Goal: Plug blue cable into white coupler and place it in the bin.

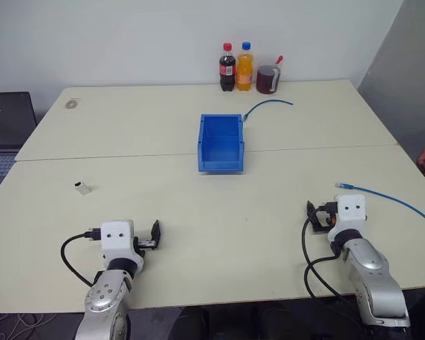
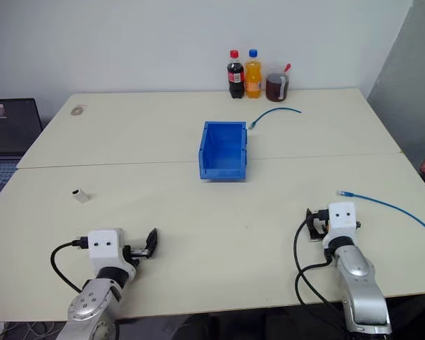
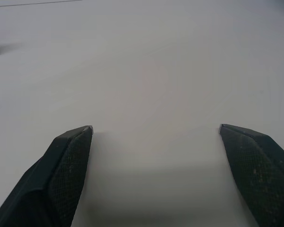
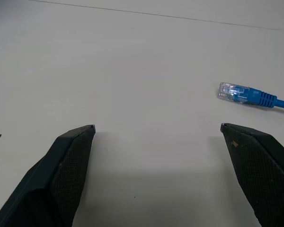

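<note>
Cream table (image 1: 198, 212) against a white wall (image 1: 127, 35); left tool (image 3: 156, 130) and right tool (image 4: 157, 127) spread wide, empty.

Bare table (image 1: 170, 212) lies open around the bin (image 1: 220, 144); bottles (image 1: 236, 67) crowd only its far edge.

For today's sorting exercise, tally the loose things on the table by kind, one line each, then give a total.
Cables: 2, the blue cable and a shorter blue cable
Couplers: 1, the white coupler
Bins: 1, the bin
Bottles: 2, dark cola bottle and orange soda bottle
Jugs: 1, dark jug
Small round discs: 1, far-left disc
Total: 8
</note>
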`<state>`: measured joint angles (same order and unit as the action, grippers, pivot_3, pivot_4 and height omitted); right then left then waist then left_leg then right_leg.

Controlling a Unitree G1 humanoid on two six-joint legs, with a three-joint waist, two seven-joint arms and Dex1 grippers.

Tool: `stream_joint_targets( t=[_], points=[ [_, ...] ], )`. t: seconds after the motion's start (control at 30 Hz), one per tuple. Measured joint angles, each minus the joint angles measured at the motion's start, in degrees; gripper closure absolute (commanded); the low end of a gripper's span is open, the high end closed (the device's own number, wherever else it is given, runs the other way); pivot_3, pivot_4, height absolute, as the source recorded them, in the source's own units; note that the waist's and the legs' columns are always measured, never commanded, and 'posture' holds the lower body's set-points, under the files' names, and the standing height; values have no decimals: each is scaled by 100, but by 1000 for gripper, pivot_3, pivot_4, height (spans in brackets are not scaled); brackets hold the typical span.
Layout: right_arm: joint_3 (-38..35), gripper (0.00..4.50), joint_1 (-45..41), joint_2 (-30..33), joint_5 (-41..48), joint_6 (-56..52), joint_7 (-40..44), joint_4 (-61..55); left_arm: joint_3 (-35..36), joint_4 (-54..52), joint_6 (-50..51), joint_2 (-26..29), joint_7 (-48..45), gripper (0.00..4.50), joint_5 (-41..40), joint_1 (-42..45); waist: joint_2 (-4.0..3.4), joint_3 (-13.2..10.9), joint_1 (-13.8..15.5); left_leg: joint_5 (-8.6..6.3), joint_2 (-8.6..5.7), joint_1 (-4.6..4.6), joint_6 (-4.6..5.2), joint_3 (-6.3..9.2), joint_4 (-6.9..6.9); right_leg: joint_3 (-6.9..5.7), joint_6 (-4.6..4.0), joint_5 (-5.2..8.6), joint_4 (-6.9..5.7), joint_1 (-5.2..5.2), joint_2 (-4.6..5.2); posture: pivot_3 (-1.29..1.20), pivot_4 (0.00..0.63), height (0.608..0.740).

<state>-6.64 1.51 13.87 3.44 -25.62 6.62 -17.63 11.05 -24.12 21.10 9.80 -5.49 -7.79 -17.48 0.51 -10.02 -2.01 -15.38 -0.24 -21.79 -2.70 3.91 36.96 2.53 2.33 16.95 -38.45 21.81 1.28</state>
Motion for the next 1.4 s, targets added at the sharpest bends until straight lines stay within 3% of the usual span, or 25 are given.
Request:
stream_joint_targets(
  t=[1.1, 1.23, 1.33, 1.4],
  points=[
    [-12, 0, -54, -160, 2, 105, -45, 162, 53, 75, 96, 139, 65, 15, 28, 229, 2, -1, 20, 2, -2, 1, 0, 7, 5, -1, -1, 0, -13, -1, -1, 0, 150, 740],
    [-37, 0, -44, 153, 179, -55, 321, 80, -34, 564, 503, 983, -559, 15, -35, 1074, 7, -10, 63, 23, -11, -4, -10, 28, 7, -22, -5, 2, -30, 2, -3, 0, 150, 740],
    [-138, 0, -158, 1047, 472, -211, 1168, 60, -293, 993, 910, 1757, -1581, 15, -310, 2511, 43, -39, 115, 45, -19, -10, -7, 31, 12, -46, -10, -12, -31, -1, -1, 0, 150, 740],
    [-241, 0, -597, 2177, 636, -117, 2154, 851, -832, 1227, 1168, 1876, -2719, 15, -776, 3866, 49, -60, 142, 57, -30, -17, 12, 3, 23, -40, 13, -43, 0, -12, 5, 0, 150, 740]
  ],
)
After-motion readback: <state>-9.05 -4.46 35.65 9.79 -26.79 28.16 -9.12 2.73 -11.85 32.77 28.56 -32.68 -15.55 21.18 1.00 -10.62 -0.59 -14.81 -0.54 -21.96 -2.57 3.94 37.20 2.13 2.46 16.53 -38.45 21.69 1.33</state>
